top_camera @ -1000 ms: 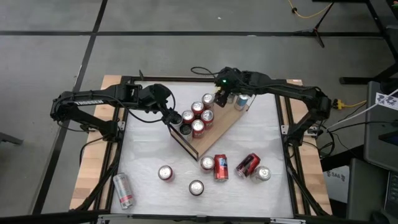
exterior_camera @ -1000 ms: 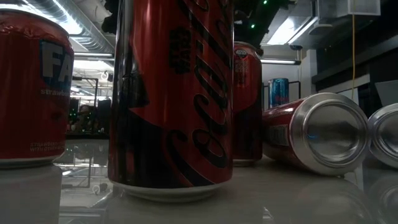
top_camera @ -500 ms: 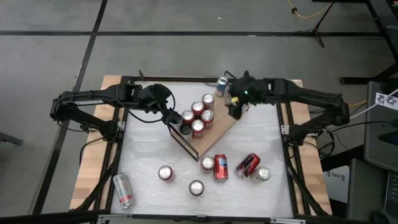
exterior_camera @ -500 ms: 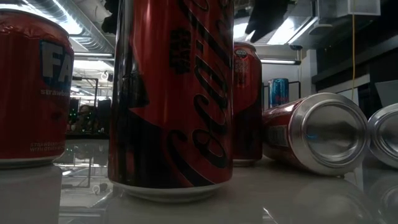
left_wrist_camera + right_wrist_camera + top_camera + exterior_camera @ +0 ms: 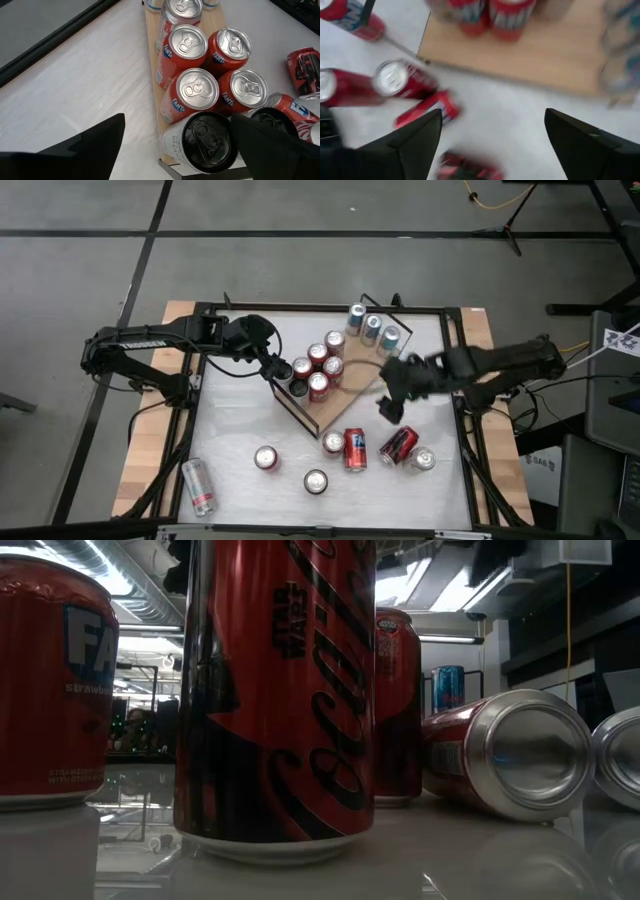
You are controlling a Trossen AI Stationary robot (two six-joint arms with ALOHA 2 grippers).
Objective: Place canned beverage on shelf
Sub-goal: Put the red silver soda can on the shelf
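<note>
The shelf (image 5: 352, 392), a light-wood board, lies slantwise mid-table. Several red cans (image 5: 318, 355) and a black-topped can (image 5: 202, 142) stand on its left half. Three blue cans (image 5: 372, 327) stand at its far end. My left gripper (image 5: 276, 366) hovers open at the shelf's left end, its fingers (image 5: 95, 142) wide on either side of the black-topped can without touching it. My right gripper (image 5: 388, 406) is open above the table just right of the shelf, over the lying red cans (image 5: 400, 80), with nothing between its fingers.
Loose cans stand and lie on the white tabletop near the front: two lying red ones (image 5: 398, 445), upright ones (image 5: 315, 480) and a silver one lying at the front left (image 5: 198, 485). In the low view a tall red can (image 5: 275, 690) fills the foreground.
My right gripper has swung from over the shelf's far end toward the table's near right, rising slightly and rolling its wrist, its fingers staying open. The three blue cans it uncovered stand at the shelf's far end.
</note>
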